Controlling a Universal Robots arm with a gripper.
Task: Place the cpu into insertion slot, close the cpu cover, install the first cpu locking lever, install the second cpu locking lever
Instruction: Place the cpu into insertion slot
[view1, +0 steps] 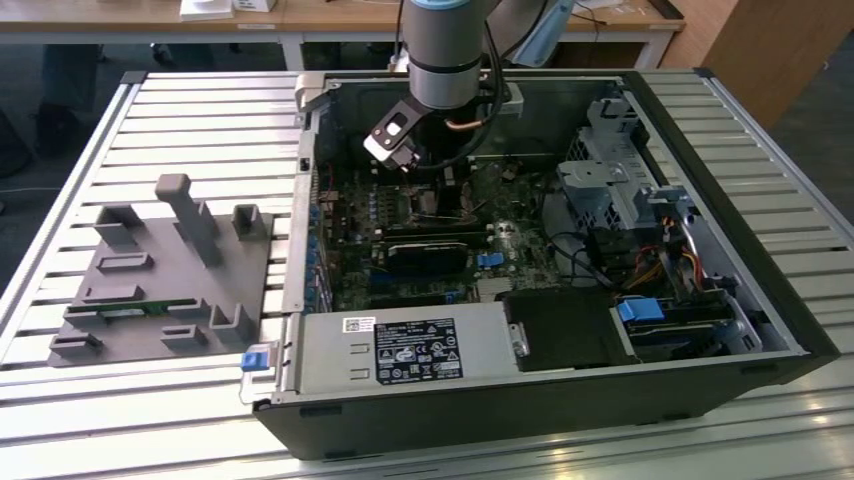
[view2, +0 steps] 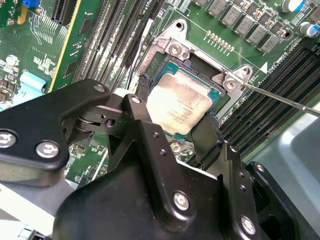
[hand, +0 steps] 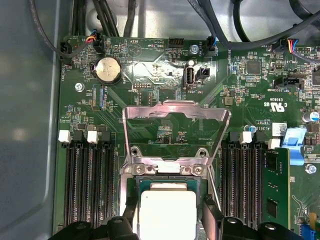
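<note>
The cpu (view2: 177, 102), a pale silvery square chip, lies level in the insertion slot (view2: 200, 70) on the green board. My gripper (view2: 176, 102) reaches down over it, with one black finger (view2: 143, 85) at each of two opposite edges, open around the chip. In the first wrist view the cpu (hand: 167, 212) sits between the same fingers (hand: 211, 220). The cpu cover (hand: 175, 111), a silvery frame, stands swung up and open behind the slot (hand: 165, 181). A thin locking lever (view2: 285, 98) sticks out beside the slot. In the exterior view the gripper (view1: 424, 185) is inside the computer case.
Long black memory slots (hand: 90, 185) flank the socket on both sides. A black card (view1: 434, 255), cables and a drive cage (view1: 614, 190) crowd the case. A grey fixture block (view1: 160, 270) sits on the slatted table at the exterior view's left.
</note>
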